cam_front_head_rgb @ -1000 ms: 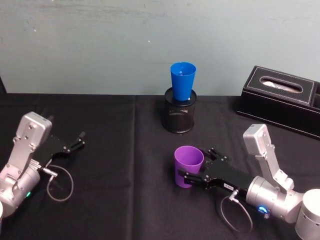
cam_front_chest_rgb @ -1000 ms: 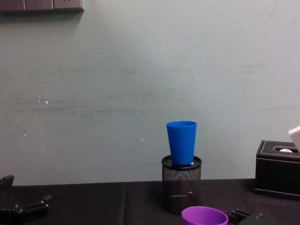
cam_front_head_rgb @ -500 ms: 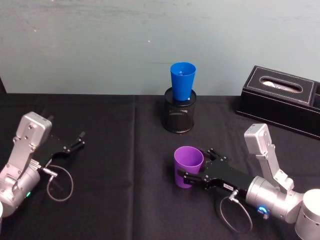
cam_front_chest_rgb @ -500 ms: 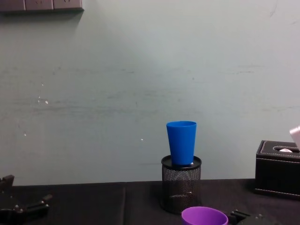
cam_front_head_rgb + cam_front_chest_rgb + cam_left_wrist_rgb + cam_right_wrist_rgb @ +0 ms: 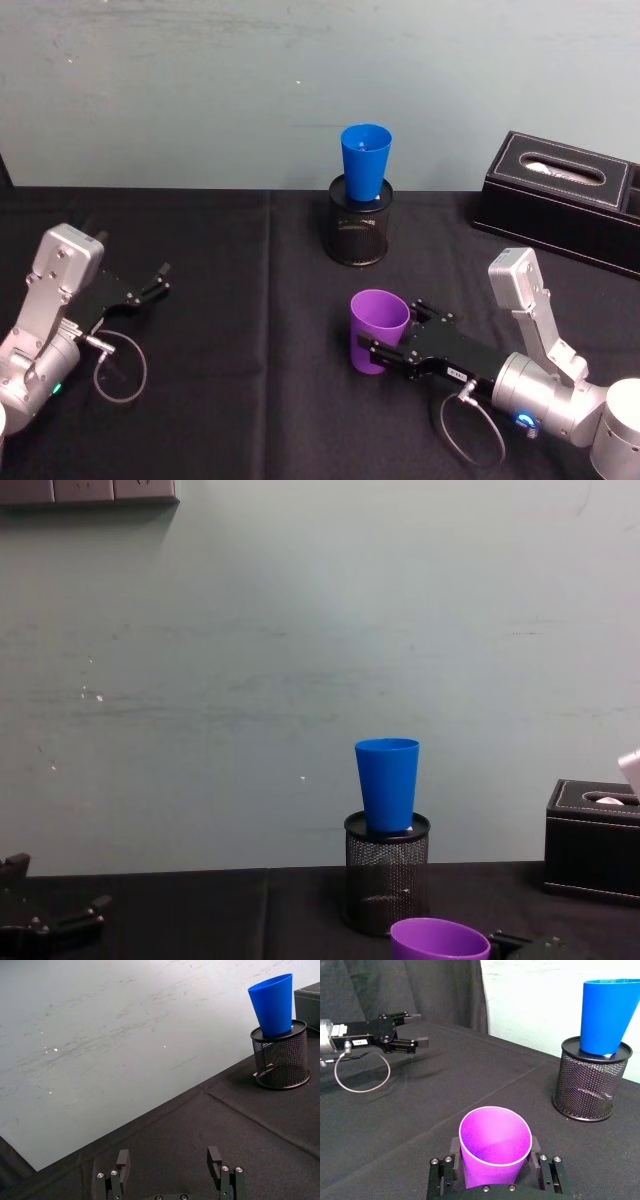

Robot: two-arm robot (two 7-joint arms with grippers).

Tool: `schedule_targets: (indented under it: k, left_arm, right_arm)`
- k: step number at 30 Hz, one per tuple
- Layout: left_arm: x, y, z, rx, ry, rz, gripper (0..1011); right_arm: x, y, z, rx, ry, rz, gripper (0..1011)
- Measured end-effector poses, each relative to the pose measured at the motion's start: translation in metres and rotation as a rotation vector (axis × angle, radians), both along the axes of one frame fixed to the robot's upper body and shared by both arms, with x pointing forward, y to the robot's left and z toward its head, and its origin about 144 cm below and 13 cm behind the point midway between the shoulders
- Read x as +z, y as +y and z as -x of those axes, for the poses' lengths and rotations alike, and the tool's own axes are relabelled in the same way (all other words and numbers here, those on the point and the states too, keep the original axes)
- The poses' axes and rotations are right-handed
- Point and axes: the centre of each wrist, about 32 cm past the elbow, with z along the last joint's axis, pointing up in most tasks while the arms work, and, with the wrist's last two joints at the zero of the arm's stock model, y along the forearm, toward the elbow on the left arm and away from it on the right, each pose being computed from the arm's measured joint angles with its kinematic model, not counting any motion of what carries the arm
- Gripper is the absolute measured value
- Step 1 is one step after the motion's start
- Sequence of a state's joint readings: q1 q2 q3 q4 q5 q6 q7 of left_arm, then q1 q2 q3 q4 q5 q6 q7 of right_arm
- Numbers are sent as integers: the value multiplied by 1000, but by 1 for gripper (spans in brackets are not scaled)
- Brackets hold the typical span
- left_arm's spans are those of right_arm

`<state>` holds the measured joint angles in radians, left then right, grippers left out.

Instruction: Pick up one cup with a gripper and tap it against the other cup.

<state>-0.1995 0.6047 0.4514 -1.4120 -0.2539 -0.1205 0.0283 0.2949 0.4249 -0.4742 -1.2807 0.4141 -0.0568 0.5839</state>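
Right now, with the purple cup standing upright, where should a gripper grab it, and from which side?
Grip the purple cup across its lower wall, coming in level from the near right, as the right gripper does. It tapers downward, so the narrow part fits between the fingers and the rim is left free for tapping the blue cup.

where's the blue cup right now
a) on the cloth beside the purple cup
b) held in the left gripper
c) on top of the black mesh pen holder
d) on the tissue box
C: the blue cup stands upright on the flat top of the black mesh pen holder, apart from the purple cup that the right gripper grips, while the left gripper sits open and holds nothing.
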Motion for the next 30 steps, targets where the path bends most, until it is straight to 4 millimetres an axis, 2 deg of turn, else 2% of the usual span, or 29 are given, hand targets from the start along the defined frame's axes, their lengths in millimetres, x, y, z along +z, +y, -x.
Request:
schedule_targets:
  k: [15, 30]
  left_arm:
    - [0, 0, 0, 0, 0, 0, 1011]
    - [0, 0, 0, 0, 0, 0, 1012]
  right_arm:
    - [3, 0, 1, -2, -26, 8, 736]
    - [30, 1, 6, -5, -93, 67, 736]
